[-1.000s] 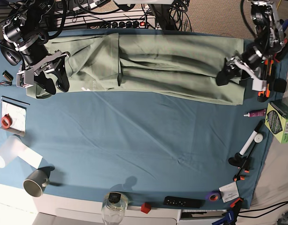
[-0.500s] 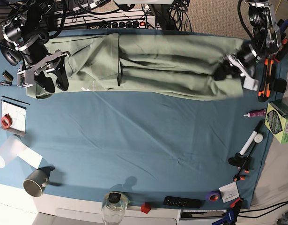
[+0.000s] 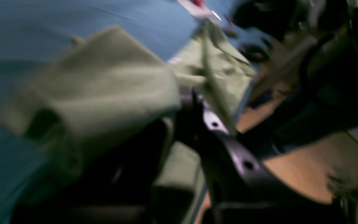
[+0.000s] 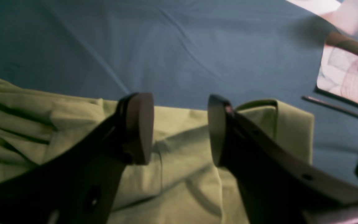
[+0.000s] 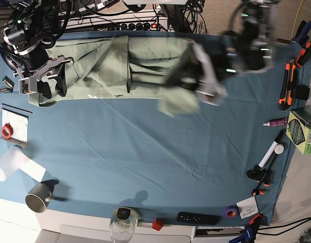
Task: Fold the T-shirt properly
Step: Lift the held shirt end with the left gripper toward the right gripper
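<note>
The pale green T-shirt (image 5: 109, 66) lies along the far edge of the blue table cloth (image 5: 145, 152). Its right end is lifted and hangs, blurred, over the shirt's middle (image 5: 178, 104). My left gripper (image 5: 193, 83) is shut on that lifted fabric. In the left wrist view the cloth (image 3: 104, 87) drapes over the dark fingers (image 3: 228, 152). My right gripper (image 5: 50, 87) is open over the shirt's left end. In the right wrist view its two pads (image 4: 140, 127) stand wide apart just above the green cloth (image 4: 182, 174), with nothing held.
At the left lie a paper with a red tape roll (image 5: 6, 131), a white roll (image 5: 13, 164) and a grey mug (image 5: 39, 195). A jar (image 5: 124, 220) and a black remote (image 5: 197, 218) sit at the front edge. Orange tools (image 5: 289, 81) and a green box (image 5: 303, 131) are at the right.
My left arm has swept far to the left, carrying the shirt's right end up and over the middle. The right gripper has stayed over the left end.
</note>
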Motion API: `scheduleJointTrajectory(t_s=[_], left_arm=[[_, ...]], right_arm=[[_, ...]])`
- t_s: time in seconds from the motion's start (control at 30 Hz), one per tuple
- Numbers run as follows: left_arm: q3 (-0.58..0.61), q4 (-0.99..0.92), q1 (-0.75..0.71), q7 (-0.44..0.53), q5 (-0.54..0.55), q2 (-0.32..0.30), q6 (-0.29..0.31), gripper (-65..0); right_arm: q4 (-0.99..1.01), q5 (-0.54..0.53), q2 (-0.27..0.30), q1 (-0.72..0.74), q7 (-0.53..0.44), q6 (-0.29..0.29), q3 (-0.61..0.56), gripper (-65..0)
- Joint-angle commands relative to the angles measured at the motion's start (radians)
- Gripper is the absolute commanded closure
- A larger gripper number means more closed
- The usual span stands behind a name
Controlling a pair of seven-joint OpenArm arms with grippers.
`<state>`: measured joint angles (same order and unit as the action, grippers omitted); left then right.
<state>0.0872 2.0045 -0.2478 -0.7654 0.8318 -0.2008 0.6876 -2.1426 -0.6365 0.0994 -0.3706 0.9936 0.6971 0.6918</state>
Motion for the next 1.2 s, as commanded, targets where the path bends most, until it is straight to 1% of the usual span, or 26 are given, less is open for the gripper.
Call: scheduleJointTrajectory(t_s=[0.0,0.07,0.13,0.2,0.3,0.37,0.53,0.57,0.63,0.67,0.7,0.73,0.8,0.93,1.03,1.07,1.17], left_arm=[[0.044,0.013,0.027,0.061,-0.005,0.021,0.011,0.0],[0.137,-0.008,0.062,0.101,-0.103,0.063,0.011,0.0],[0.212,-0.04,0.098,0.133,-0.194,0.1,-0.02,0.0],[0.266,-0.083,0.13,0.15,-0.255,0.132,-0.041,0.0],[0.313,-0.165,0.169,0.162,-0.293,0.171,-0.04,0.0],[0.325,-0.223,0.19,0.164,-0.303,0.187,-0.04,0.0],[0.325,-0.347,0.222,0.167,-0.303,0.189,-0.035,0.0],[0.325,-0.363,0.223,0.167,-0.306,0.19,-0.032,-5.9],[0.325,-0.384,0.223,0.168,-0.303,0.19,-0.034,-30.3],[0.325,-0.388,0.222,0.168,-0.294,0.19,-0.05,-37.0],[0.325,-0.389,0.222,0.167,-0.291,0.19,-0.082,-38.4],[0.325,-0.389,0.223,0.168,-0.29,0.19,-0.101,-38.4],[0.325,-0.389,0.226,0.168,-0.29,0.19,-0.116,-38.2],[0.325,-0.38,0.226,0.167,-0.285,0.189,-0.112,-38.2],[0.325,-0.37,0.226,0.149,-0.237,0.19,-0.092,-38.1],[0.325,-0.37,0.225,0.138,-0.217,0.196,-0.09,-37.5],[0.33,-0.37,0.226,0.135,-0.22,0.225,-0.085,-36.4]], right_arm=[[-0.014,-0.005,0.011,-0.004,-0.032,-0.003,0.003,-28.8],[-0.011,0.016,0.011,-0.018,-0.044,-0.013,0.003,-28.8],[-0.001,0.04,0.011,-0.032,-0.059,-0.029,0.003,-28.8],[0.008,0.059,0.011,-0.044,-0.063,-0.044,0.003,-28.8],[0.019,0.062,0.011,-0.051,-0.064,-0.044,0.003,-28.8],[0.025,0.061,0.011,-0.051,-0.066,-0.044,0.003,-28.8],[0.025,0.061,0.011,-0.05,-0.073,-0.044,0.003,-28.8],[0.025,0.061,0.011,-0.05,-0.077,-0.045,0.003,-28.8],[0.025,0.061,0.011,-0.05,-0.081,-0.044,0.003,-28.8],[0.025,0.061,0.011,-0.05,-0.083,-0.044,0.003,-28.8],[0.025,0.061,0.011,-0.05,-0.084,-0.044,0.003,-28.8],[0.025,0.061,0.011,-0.05,-0.087,-0.045,0.003,-28.8],[0.025,0.061,0.011,-0.05,-0.089,-0.045,0.003,-28.8],[0.025,0.061,0.011,-0.05,-0.089,-0.044,0.003,-28.8],[0.025,0.061,0.011,-0.05,-0.089,-0.044,0.003,-28.8],[0.025,0.061,0.011,-0.05,-0.089,-0.044,0.003,-28.8],[0.025,0.061,0.011,-0.05,-0.089,-0.044,0.003,-28.8]])
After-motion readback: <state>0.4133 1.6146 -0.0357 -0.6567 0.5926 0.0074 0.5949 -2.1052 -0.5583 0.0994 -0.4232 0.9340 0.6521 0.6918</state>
